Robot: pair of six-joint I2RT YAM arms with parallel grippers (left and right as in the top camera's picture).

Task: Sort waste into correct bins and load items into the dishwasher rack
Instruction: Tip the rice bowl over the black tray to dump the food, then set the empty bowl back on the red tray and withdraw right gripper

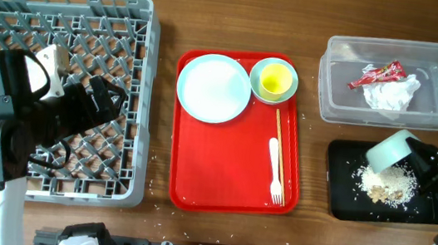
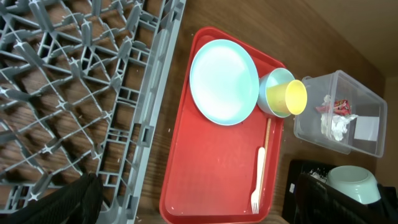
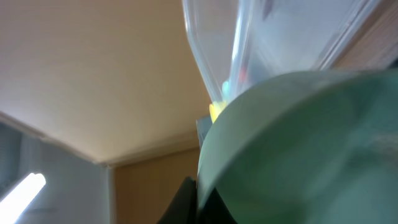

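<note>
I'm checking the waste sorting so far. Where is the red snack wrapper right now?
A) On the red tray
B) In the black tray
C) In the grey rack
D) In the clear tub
D: the overhead view shows the red wrapper lying inside the clear tub, right beside the crumpled white napkin.

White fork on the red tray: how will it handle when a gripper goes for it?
The white fork looks like thin plastic, so probably light and slightly flexible. It lies flat on the smooth red tray, so it may slide rather than lift when pinched. The wooden chopsticks lie right alongside and will likely get nudged.
</note>
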